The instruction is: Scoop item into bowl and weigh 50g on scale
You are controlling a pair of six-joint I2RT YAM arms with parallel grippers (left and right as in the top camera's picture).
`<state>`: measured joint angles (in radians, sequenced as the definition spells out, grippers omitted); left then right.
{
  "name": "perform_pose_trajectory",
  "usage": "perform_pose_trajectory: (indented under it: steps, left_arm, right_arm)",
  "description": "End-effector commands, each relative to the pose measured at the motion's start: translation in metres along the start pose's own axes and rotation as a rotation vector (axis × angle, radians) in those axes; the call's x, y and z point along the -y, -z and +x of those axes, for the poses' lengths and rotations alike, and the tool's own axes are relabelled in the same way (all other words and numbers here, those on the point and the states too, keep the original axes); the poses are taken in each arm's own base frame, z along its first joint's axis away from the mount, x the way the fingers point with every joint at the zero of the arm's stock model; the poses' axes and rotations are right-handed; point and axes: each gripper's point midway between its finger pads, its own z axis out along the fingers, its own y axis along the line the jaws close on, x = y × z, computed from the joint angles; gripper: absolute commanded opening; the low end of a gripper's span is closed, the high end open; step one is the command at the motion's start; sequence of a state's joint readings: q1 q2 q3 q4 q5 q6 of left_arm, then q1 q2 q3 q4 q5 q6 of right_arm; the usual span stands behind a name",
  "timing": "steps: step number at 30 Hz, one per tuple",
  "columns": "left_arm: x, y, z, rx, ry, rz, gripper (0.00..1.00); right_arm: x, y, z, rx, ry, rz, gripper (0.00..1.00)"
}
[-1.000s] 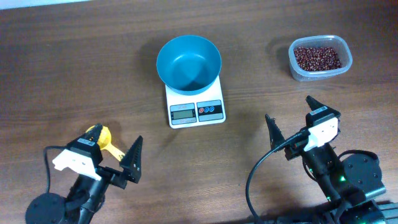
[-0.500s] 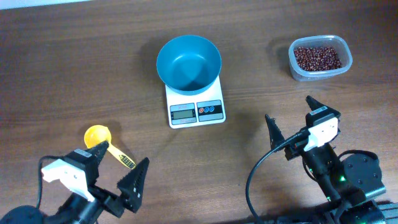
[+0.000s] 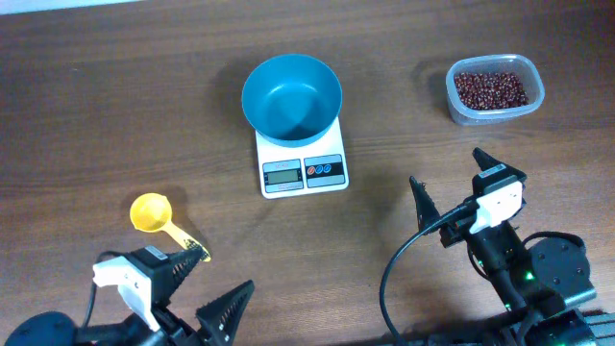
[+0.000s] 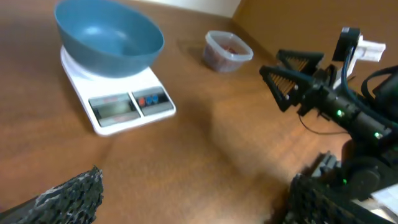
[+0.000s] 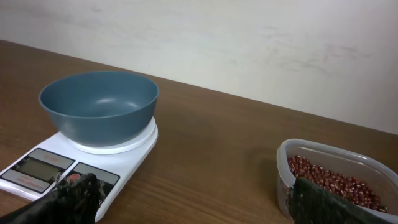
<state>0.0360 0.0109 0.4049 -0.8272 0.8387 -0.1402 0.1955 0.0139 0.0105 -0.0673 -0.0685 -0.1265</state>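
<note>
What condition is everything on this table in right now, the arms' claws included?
bowl: empty, sitting on the scale.
scale: carrying the bowl; display unreadable.
beans: piled in the clear tub.
clear tub: lidless, on the table.
yellow scoop: empty, lying on the table.
left gripper: open, holding nothing.
right gripper: open, holding nothing.

place: robotics lab | cues: robot arms (image 3: 500, 252), wooden table (image 3: 96, 115), plain wall (image 5: 249, 50)

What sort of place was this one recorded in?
Probably a robot test bench, not a real kitchen: a wooden table with a plain wall behind, laid out with a scale, bowl, tub of beans and yellow scoop.
</note>
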Motion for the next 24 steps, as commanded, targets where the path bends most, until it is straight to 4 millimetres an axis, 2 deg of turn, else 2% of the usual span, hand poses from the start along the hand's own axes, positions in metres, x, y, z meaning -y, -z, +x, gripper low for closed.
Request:
perform_pose_trajectory:
  steps: [1, 6, 24]
  left_arm:
    - [0.006, 0.003, 0.010, -0.040, 0.051, 0.019, 0.99]
    - [0.005, 0.004, 0.025, -0.091, 0.111, 0.012, 0.99]
    - [0.004, 0.004, 0.026, -0.094, 0.114, 0.007, 0.99]
  right_arm:
    - [-0.001, 0.000, 0.001, 0.001, -0.011, -0.004, 0.99]
    - [-0.001, 0.000, 0.001, 0.001, -0.011, -0.004, 0.99]
    - [-0.001, 0.000, 0.001, 0.001, -0.011, -0.004, 0.99]
